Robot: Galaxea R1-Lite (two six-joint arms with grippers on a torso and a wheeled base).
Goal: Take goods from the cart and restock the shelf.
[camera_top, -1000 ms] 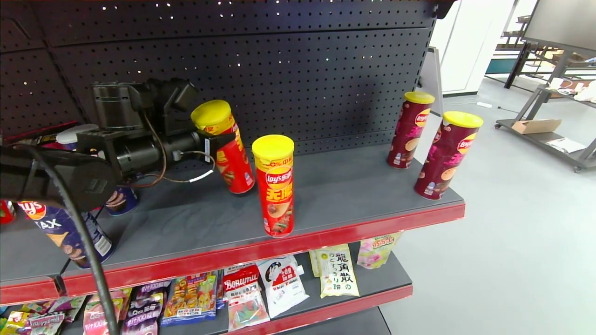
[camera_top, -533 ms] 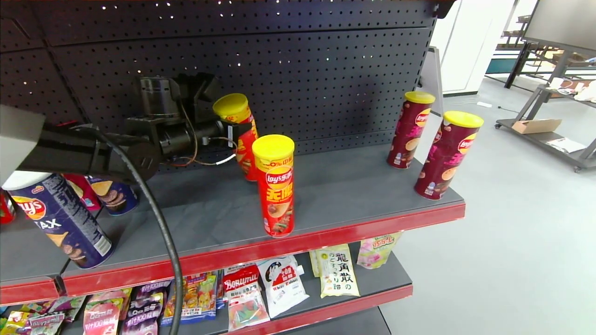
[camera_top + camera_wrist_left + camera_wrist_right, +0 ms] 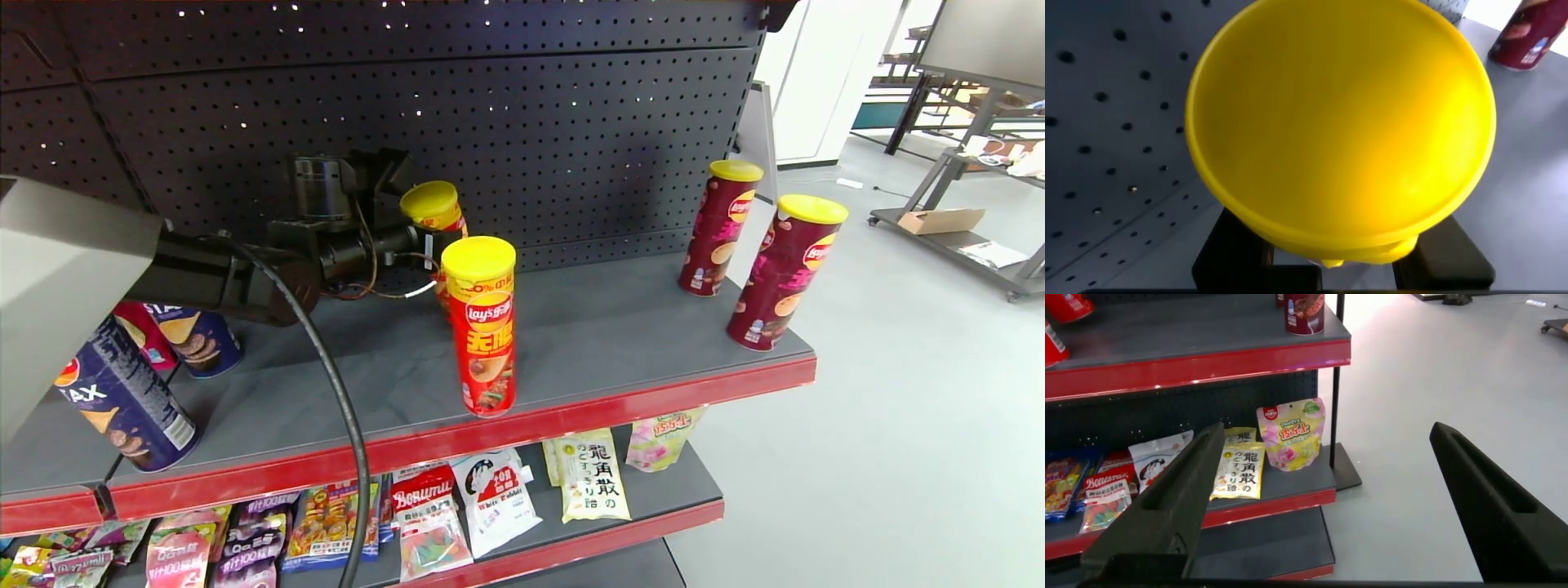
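While clamped in left gripper point(image 3: 418, 243) jaws, held can point(image 3: 432, 206) just behind front can point(image 3: 482, 327), long axis near upright, base hidden; shelf point(image 3: 612, 327) presumably straight below. Right gripper point(image 3: 1327, 433) jaws spread, empty.

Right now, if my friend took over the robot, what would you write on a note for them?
Left gripper: shut on a red cardboard chip tube with a yellow lid, near the black pegboard at the back of the grey top shelf, behind a matching red tube standing at the front. Its base is hidden, so touchdown is unconfirmed.
Right gripper: open, empty, facing the lower snack shelves.
Already shelved: maroon tubes at the right end, blue tubes at the left.
Left to do: set the held tube down, release, fetch more from the cart.
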